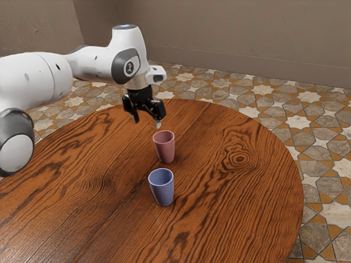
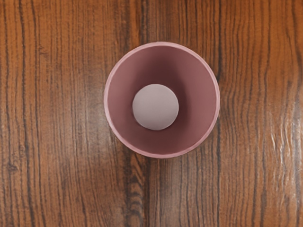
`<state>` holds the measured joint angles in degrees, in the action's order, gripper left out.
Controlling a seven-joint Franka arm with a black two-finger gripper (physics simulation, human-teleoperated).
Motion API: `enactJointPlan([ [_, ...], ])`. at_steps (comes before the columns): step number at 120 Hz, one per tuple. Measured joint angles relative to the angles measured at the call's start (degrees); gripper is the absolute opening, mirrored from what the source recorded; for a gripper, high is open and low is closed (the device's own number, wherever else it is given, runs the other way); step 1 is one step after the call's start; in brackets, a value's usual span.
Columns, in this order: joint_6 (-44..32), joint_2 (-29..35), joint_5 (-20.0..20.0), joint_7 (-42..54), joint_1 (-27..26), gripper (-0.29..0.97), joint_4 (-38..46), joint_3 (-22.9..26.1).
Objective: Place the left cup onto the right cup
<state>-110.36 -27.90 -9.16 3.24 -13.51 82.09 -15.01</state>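
Note:
A pink cup (image 1: 164, 146) stands upright on the round wooden table (image 1: 82, 181), near its middle. A blue cup (image 1: 161, 187) stands upright just in front of it, closer to the table's near edge, with a small gap between the two. My gripper (image 1: 147, 120) hangs open above the pink cup, slightly toward the exterior view's left, and holds nothing. In the wrist view I look straight down into the pink cup (image 2: 162, 99), with its pale round bottom visible and the table (image 2: 47, 118) all around.
The table's curved edge (image 1: 299, 181) runs along the exterior view's right, with patterned floor tiles (image 1: 323, 126) beyond it. Bare wood lies around both cups.

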Motion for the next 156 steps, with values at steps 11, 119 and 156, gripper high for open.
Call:
enactJointPlan([
  [11, -0.51, -1.97, -0.31, -1.14, -0.05, 0.66, -1.68, 0.94],
  [119, -1.42, -10.1, -1.76, -7.61, -0.05, 0.63, -7.13, 3.34],
  [156, -1.42, -12.42, -1.74, -8.46, -0.04, 0.62, -9.64, 3.42],
])
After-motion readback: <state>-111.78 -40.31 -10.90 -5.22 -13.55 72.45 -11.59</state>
